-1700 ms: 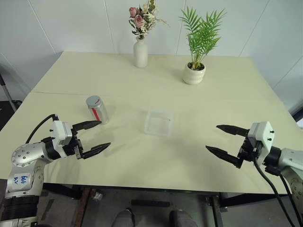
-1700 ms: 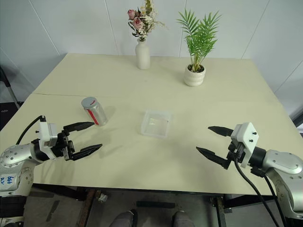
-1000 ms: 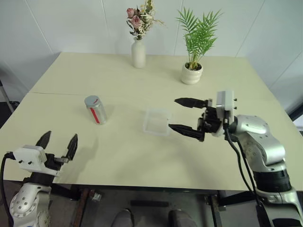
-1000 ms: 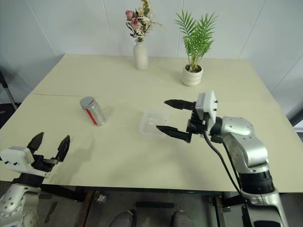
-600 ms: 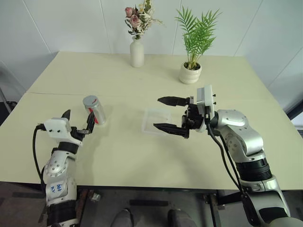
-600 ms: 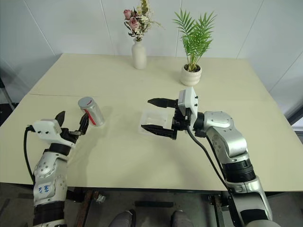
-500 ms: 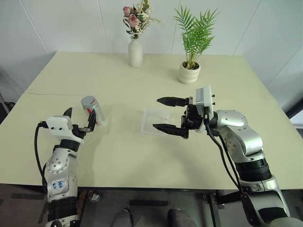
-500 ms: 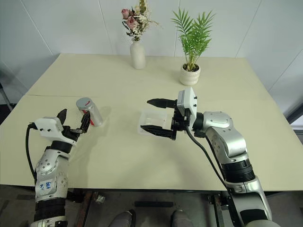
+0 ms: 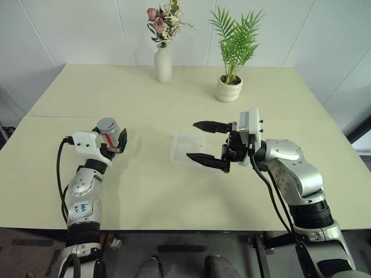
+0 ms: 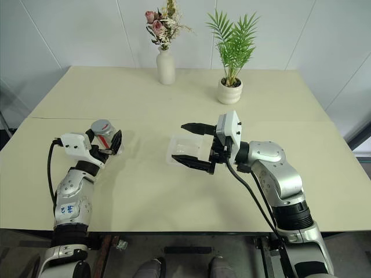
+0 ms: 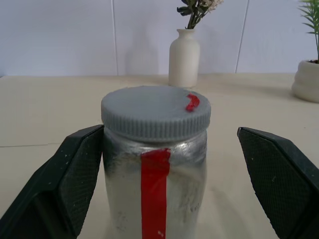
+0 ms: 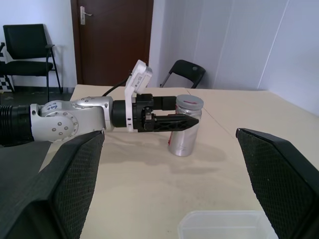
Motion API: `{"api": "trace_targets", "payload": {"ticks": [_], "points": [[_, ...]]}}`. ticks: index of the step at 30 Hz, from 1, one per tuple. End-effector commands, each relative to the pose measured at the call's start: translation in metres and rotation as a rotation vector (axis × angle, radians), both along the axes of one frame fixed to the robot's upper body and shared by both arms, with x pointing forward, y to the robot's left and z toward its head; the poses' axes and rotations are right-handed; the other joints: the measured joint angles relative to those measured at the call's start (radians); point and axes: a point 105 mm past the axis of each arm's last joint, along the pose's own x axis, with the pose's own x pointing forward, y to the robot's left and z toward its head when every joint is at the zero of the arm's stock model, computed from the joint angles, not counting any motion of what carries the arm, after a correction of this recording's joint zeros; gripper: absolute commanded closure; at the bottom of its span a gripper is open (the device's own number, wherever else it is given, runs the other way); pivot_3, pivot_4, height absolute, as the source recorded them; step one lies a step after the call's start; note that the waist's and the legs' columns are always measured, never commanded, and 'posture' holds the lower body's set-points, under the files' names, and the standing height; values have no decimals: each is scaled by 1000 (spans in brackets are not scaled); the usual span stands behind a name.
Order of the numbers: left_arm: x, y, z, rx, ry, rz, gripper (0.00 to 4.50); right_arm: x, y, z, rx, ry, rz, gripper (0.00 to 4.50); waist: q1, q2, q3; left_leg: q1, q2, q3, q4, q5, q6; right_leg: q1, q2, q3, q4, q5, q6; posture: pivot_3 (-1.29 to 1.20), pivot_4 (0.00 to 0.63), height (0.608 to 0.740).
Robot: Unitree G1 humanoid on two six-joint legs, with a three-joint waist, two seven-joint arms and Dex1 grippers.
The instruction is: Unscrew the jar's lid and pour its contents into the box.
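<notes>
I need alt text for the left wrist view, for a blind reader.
A jar with a red stripe and grey lid stands between the open fingers of the left pincer. A white vase stands on the table behind.

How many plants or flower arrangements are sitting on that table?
2, both at the far end of the table: a white vase of flowers and, to its right, a small palm in a white pot. Nothing seems to be hiding any others.
</notes>
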Motion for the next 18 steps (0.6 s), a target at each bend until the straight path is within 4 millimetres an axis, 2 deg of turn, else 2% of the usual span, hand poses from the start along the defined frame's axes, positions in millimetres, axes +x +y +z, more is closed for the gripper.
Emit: {"api": "trace_targets", "payload": {"ticks": [1, 13, 18], "points": [[4, -2, 10, 8, -41, 7, 20, -6, -2, 10, 28, -38, 3, 0, 0, 0, 0, 0, 0, 0, 0, 0, 0, 0, 0, 0, 0, 0, 0, 0, 150, 740], [10, 0, 9, 16, -27, 8, 20, -6, -4, 13, 44, -40, -16, 0, 0, 0, 0, 0, 0, 0, 0, 0, 0, 0, 0, 0, 0, 0, 0, 0, 150, 740], [9, 6, 10, 34, -22, 0, 20, -5, -3, 13, 48, -39, -21, 0, 0, 0, 0, 0, 0, 0, 0, 0, 0, 0, 0, 0, 0, 0, 0, 0, 150, 740]]}}
